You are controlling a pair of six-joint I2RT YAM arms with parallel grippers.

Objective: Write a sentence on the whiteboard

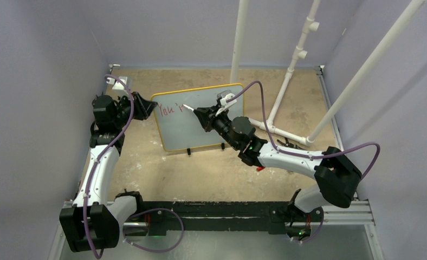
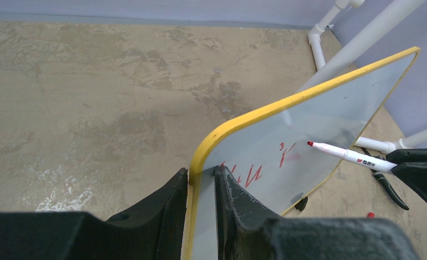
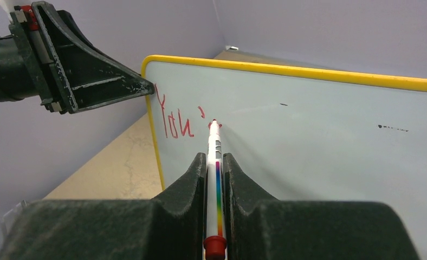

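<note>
The whiteboard (image 1: 200,122), white with a yellow frame, stands upright on small black feet at mid-table. It bears red writing "You'r" (image 3: 174,124) at its upper left. My left gripper (image 1: 149,106) is shut on the board's left edge (image 2: 200,181), one finger on each face. My right gripper (image 1: 199,114) is shut on a white marker with a red tip (image 3: 214,157). The marker tip (image 3: 214,121) is at or just off the board's face, right of the apostrophe; it also shows in the left wrist view (image 2: 344,154).
A white PVC pipe frame (image 1: 287,70) stands behind and to the right of the board. A red cap (image 1: 260,168) and a dark tool (image 2: 387,187) lie on the tan table by the right arm. Purple walls close in the sides.
</note>
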